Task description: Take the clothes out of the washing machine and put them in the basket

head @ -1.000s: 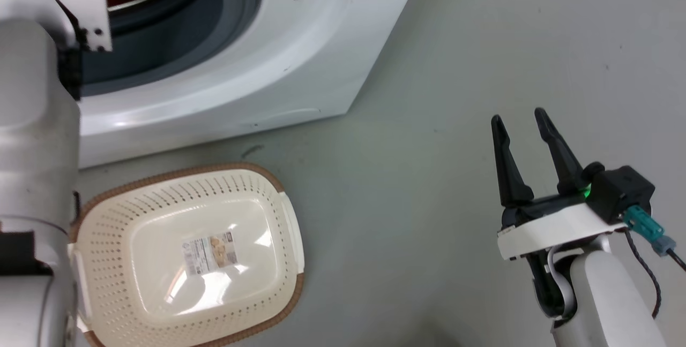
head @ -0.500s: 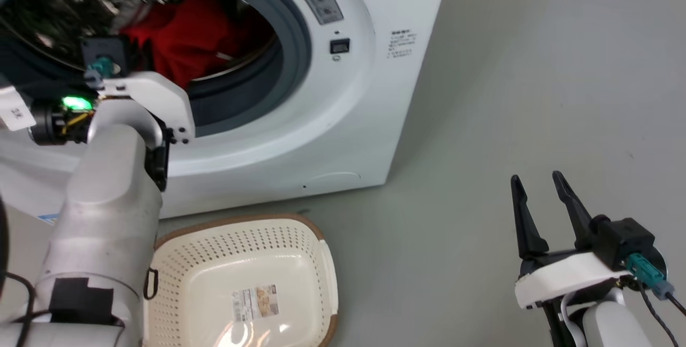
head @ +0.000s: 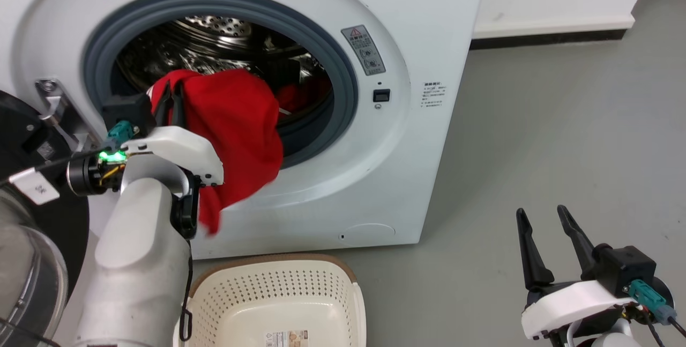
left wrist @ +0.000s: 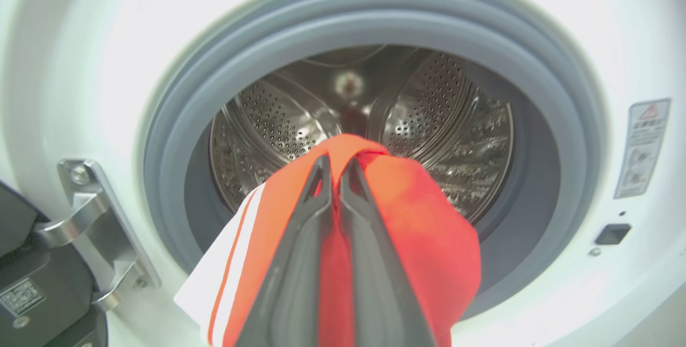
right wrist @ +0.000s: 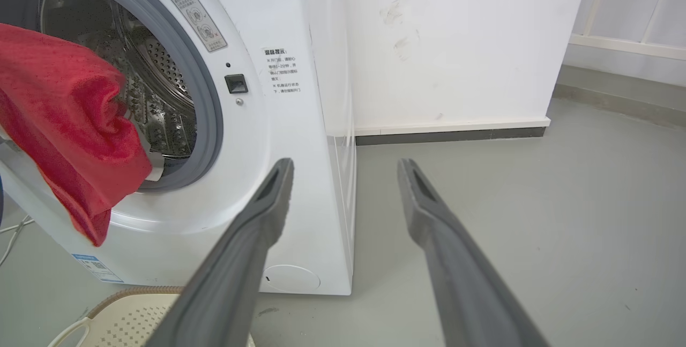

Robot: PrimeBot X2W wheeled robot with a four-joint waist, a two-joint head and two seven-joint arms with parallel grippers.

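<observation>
**Grip.** Your left pincer [left wrist: 335,169] is clamped narrow on a fold of the clothes [head: 236,122], a red garment with white stripes, at the mouth of the washing machine [head: 423,36].

**Position of the load.** The gripped garment is raised over the grey porthole rim. It drapes down the white front panel and ends short of the basket [head: 268,293]. More red fabric shows deeper in the drum [left wrist: 439,100], behind the held piece. You cannot tell from here whether that is a second garment or the tail of the same one.

**Receptacle.** The basket stands on the floor [head: 536,122] just in front of the machine, below the porthole. No garment lies in the part of it that shows.

**Idle arm.** Your right pincer [head: 540,212] stands wide apart, holds nothing, and is well off to the right over the floor.

**Progress, as judged.**
- Done: the door [head: 27,261] is open, and one garment is gripped and partly out.
- Not yet done: nothing has been delivered.
- Left to do:
  - Draw the garment clear of the rim.
  - Carry it down over the basket and let go.
  - Go back into the drum for the remaining red fabric.
</observation>
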